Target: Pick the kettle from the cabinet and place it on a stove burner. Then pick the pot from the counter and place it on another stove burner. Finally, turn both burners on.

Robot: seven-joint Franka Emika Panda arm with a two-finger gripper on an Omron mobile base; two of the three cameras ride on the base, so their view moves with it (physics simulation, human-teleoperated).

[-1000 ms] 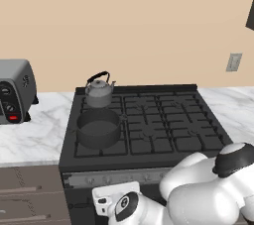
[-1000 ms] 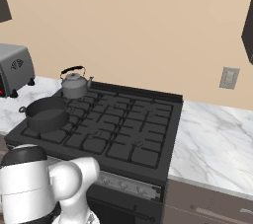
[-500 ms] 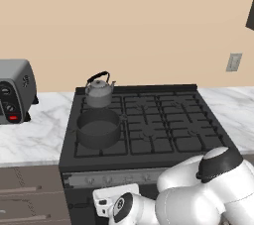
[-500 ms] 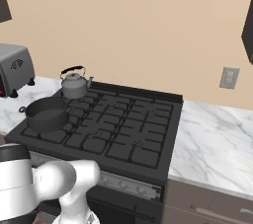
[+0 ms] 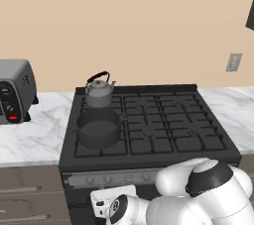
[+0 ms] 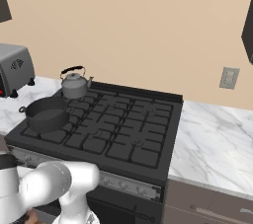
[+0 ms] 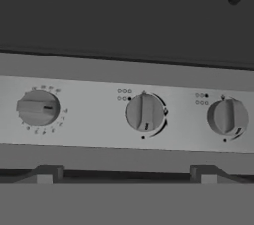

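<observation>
The grey kettle (image 5: 98, 91) (image 6: 74, 84) stands on the back-left burner of the black stove (image 5: 163, 125) (image 6: 123, 124). Just in front of it, the dark pot (image 5: 98, 128) (image 6: 46, 113) rests on the front-left burner. My arm reaches low, with the hand in front of the stove's control panel. In the hand view my gripper (image 7: 126, 177) is open, with nothing between its fingertips (image 7: 45, 174), facing a row of silver knobs. The left knob (image 7: 37, 107) lies turned sideways. The middle knob (image 7: 144, 112) and the right knob (image 7: 226, 116) point upright.
A grey toaster oven (image 5: 15, 90) (image 6: 15, 67) sits on the white marble counter (image 5: 34, 137) left of the stove. More counter (image 6: 212, 139) runs to the right, over brown drawers (image 5: 25, 194). A wall outlet (image 5: 234, 62) is behind it.
My arm's elbow has sunk lower in front of the stove. The kettle and the pot have stayed where they were.
</observation>
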